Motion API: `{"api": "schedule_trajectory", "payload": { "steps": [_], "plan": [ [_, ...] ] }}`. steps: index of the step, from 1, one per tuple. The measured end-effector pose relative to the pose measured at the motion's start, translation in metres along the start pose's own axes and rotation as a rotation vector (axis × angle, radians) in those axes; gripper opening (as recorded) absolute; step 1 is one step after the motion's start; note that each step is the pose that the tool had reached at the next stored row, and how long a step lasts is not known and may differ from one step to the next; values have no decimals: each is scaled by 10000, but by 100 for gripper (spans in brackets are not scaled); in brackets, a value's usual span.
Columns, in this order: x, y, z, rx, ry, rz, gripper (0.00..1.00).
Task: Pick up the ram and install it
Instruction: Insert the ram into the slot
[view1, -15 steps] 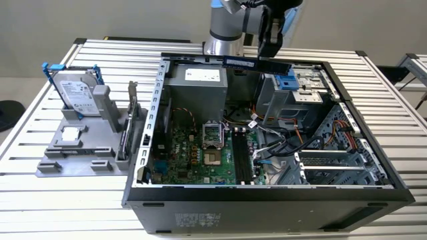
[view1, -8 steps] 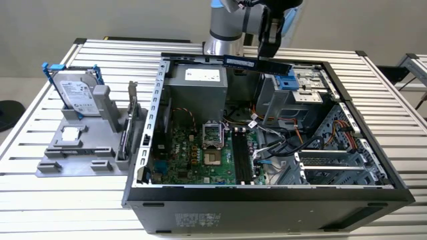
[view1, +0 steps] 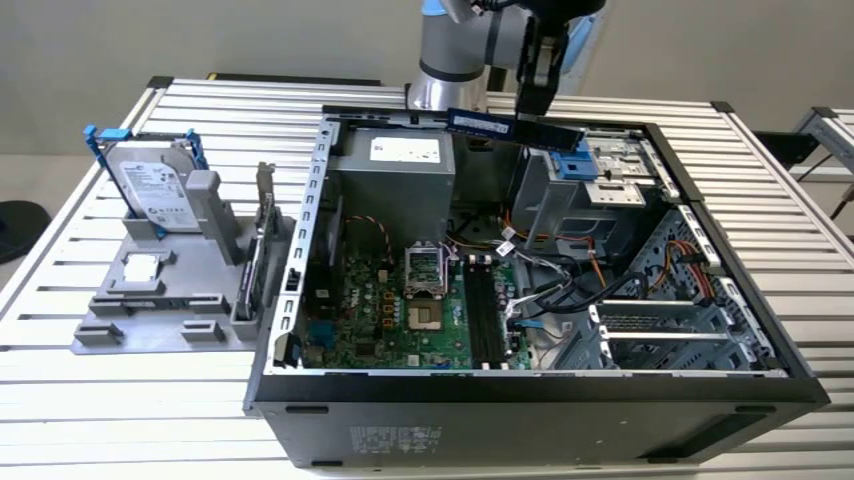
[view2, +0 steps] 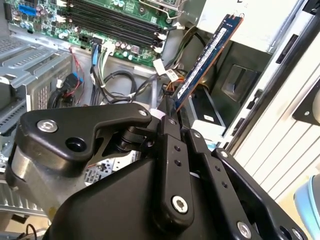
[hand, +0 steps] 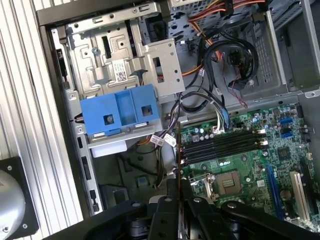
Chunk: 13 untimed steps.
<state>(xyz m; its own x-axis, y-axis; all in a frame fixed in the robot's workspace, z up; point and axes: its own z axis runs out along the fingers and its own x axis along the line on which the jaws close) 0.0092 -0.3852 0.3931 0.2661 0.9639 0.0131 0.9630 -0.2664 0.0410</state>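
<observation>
gripper (view1: 531, 110) clamped on ram (view1: 514, 126); stick level, over far end of open case (view1: 534, 415). memory slots (view1: 487, 318) well below gripper, on motherboard; their long axis looks crosswise to ram's.

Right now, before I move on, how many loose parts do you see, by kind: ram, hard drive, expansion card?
ram: 1, held in the gripper
hard drive: 1
expansion card: 1
Total: 3

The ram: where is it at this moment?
In the exterior view the ram is held by the gripper, above the open computer case near its drive cage.
</observation>
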Motion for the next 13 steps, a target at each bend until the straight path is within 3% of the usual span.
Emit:
{"api": "schedule_trajectory", "payload": {
  "steps": [13],
  "plan": [
    [0, 0, 0, -10, -32, 780, 0]
  ]
}}
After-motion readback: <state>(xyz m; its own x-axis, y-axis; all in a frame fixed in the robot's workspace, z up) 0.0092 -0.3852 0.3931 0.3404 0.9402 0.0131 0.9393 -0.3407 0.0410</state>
